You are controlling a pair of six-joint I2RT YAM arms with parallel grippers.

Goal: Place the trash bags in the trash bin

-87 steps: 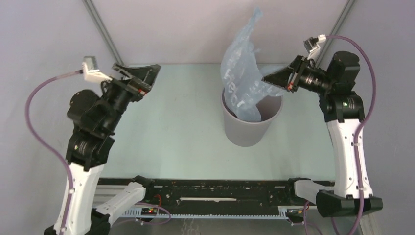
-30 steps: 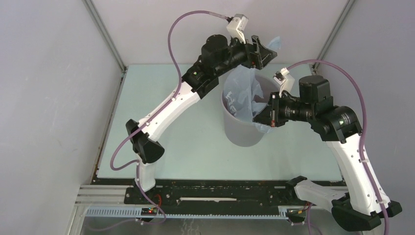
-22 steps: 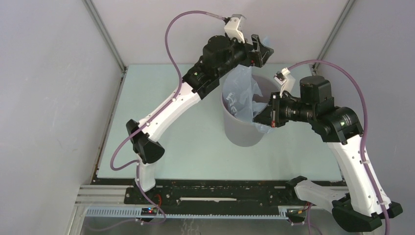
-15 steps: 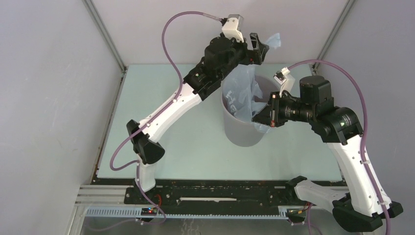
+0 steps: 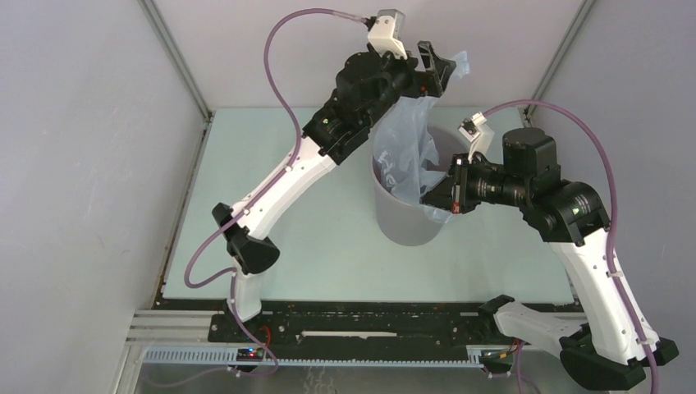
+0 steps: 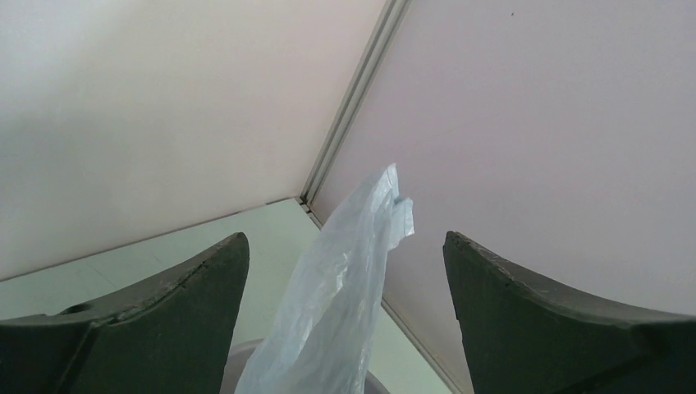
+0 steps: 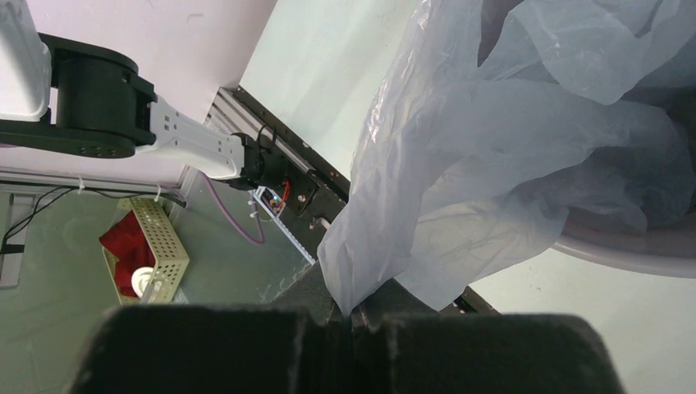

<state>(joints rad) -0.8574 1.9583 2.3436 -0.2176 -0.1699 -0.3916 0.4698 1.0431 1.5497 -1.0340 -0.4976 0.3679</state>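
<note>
Plastic of the trash bag (image 5: 408, 144) is sitting partly inside the trash bin (image 5: 404, 223), which is standing on the middle-far part of the table (image 5: 271, 230). A crumpled part is hanging over the right side of the rim, and a thin tail is rising above the rim at the far side.

To do this step well, I judge the tail should be gripped low, near its root, and pushed slowly straight down into the opening. Such thin film is likely to spring back up or slip from the pads. The fold on the right should be going inward over the rim, without dragging the light bin.

The left gripper (image 5: 445, 70) is hovering high over the far rim, with the arm reaching far across the table. Its fingers (image 6: 168, 305) are wide apart, and the tail is standing between them, touching neither one. The right gripper (image 5: 437, 197) is lying nearly level at the right rim, pointing left. Its fingers are pressed together on an edge of the bag, as the right wrist view is showing.
</note>
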